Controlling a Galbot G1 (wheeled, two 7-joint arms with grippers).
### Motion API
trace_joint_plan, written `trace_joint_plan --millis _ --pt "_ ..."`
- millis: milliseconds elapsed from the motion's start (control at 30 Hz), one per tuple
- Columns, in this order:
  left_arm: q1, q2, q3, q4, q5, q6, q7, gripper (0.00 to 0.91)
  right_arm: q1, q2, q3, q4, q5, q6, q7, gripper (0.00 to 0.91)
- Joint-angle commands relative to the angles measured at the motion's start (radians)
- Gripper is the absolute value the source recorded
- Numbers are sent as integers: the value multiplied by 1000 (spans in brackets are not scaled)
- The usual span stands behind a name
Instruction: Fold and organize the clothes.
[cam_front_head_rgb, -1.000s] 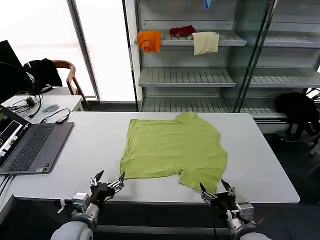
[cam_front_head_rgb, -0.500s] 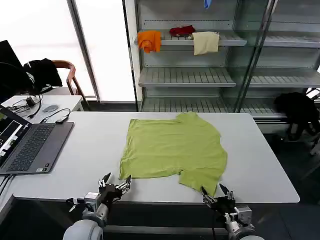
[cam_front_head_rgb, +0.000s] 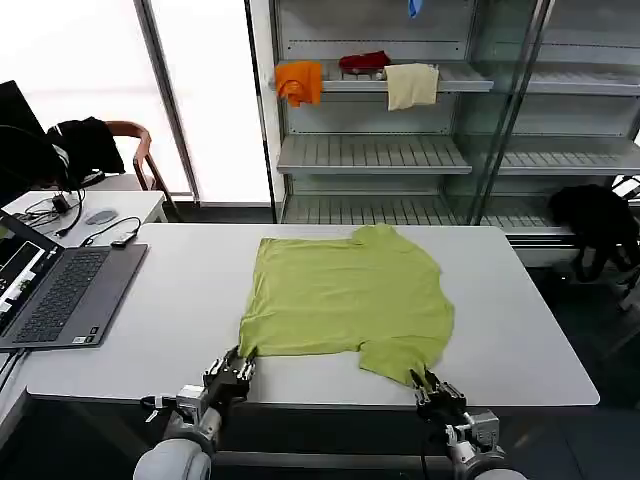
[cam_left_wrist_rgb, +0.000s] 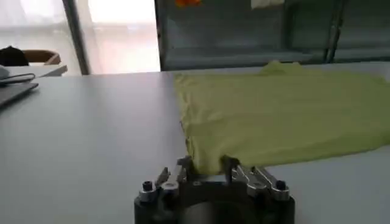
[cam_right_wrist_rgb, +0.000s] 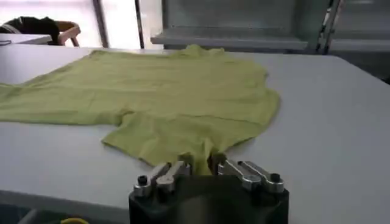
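Observation:
A lime-green T-shirt (cam_front_head_rgb: 350, 300) lies spread on the white table (cam_front_head_rgb: 180, 300), collar toward the right. My left gripper (cam_front_head_rgb: 238, 364) is at the table's near edge, shut on the shirt's near left hem corner. In the left wrist view the green fabric (cam_left_wrist_rgb: 274, 115) runs down between the two fingers of that gripper (cam_left_wrist_rgb: 206, 165). My right gripper (cam_front_head_rgb: 428, 384) is shut on the shirt's near right corner, by the sleeve. The right wrist view shows a pinch of the shirt (cam_right_wrist_rgb: 183, 97) held between the fingers of the right gripper (cam_right_wrist_rgb: 200, 163).
An open laptop (cam_front_head_rgb: 55, 290) sits at the table's left end. Behind the table stands a shelf rack (cam_front_head_rgb: 400, 150) with orange (cam_front_head_rgb: 298, 80), red (cam_front_head_rgb: 364, 62) and cream cloths (cam_front_head_rgb: 411, 85). A chair with a black garment (cam_front_head_rgb: 85, 145) is far left.
Both grippers have lowered onto the shirt's near corners. Their fingers, spread wide before, have closed on the fabric.

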Motion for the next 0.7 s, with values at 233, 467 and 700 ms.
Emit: trace_joint_plan --millis 233,467,700 --pt "9 2 -10 -66 4 -9 10 0 7 3 20 31 45 13 2 0" --pt "-22 -3 -15 -72 -33 -33 14 0 47 17 34 37 75 9 9 0" --pt "-137 -15 -18 -48 -126 -18 4 0 183 31 44 10 119 -29 38 0"
